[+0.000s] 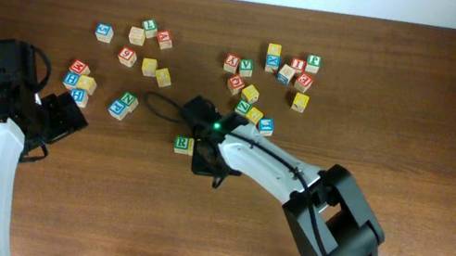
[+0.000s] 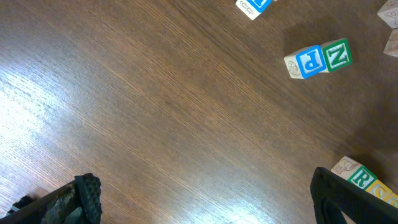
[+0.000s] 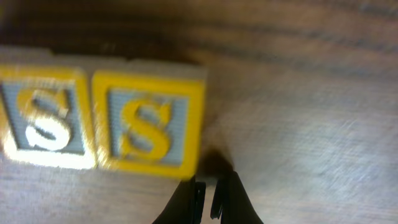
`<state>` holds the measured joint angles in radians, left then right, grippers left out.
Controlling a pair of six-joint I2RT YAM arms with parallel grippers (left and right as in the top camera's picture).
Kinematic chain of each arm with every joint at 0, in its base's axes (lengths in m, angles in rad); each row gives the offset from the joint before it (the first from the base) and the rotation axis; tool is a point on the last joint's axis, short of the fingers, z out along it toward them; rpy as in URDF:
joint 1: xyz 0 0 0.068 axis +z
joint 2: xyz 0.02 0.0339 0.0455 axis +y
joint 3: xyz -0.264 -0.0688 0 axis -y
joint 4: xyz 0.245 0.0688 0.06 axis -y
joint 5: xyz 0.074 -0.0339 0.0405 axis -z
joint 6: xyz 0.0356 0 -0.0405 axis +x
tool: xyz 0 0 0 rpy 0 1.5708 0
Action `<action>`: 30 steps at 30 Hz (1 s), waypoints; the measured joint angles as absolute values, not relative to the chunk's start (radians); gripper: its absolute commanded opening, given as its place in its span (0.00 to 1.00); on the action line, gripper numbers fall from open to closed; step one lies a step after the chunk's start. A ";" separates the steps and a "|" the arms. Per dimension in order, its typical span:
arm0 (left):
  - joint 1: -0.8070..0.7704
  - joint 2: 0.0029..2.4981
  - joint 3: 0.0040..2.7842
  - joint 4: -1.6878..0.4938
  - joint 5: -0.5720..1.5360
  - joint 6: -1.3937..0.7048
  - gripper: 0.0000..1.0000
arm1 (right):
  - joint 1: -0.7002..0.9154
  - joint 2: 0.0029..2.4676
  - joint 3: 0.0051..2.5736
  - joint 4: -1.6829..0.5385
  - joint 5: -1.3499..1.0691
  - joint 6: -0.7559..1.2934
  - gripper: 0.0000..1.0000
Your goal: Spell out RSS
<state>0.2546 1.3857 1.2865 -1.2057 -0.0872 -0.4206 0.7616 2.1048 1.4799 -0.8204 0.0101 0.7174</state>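
The green-and-white R cube [image 1: 183, 144] lies at the table's middle; it also shows at the left wrist view's bottom right [image 2: 360, 177], with a yellow cube edge [image 2: 384, 194] touching it. In the right wrist view two yellow-framed S cubes, the left S cube [image 3: 43, 118] and the right S cube [image 3: 146, 124], sit side by side, touching. My right gripper [image 3: 208, 190] is shut and empty, its tips just below the right S cube's corner. In the overhead view the right gripper [image 1: 207, 157] hides the right S cube and most of the left one. My left gripper [image 2: 205, 205] is open and empty over bare wood, left of the R cube [image 1: 70, 116].
Loose letter cubes lie scattered at the back left [image 1: 136, 35] and back right [image 1: 271, 70]. A blue P cube [image 2: 309, 60] and a green N cube [image 2: 337, 54] touch each other between the arms. A black cable [image 1: 162, 102] loops behind the right gripper.
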 measured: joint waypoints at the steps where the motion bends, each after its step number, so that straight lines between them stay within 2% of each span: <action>1: 0.255 1.386 1.287 -1.206 -0.087 -0.421 0.99 | 0.757 2.105 1.480 -0.817 0.006 0.714 0.04; 21: 0.255 1.386 1.287 -1.206 -0.087 -0.421 0.99 | 0.754 2.105 1.480 -0.752 -0.047 0.696 0.04; 30: 0.255 1.386 1.287 -1.206 -0.087 -0.421 0.99 | 0.754 2.105 1.480 -0.794 -0.047 0.695 0.04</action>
<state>0.2546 1.3857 1.2865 -1.2057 -0.0868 -0.4210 0.7544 2.1048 1.4799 -0.7944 -0.0467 0.6949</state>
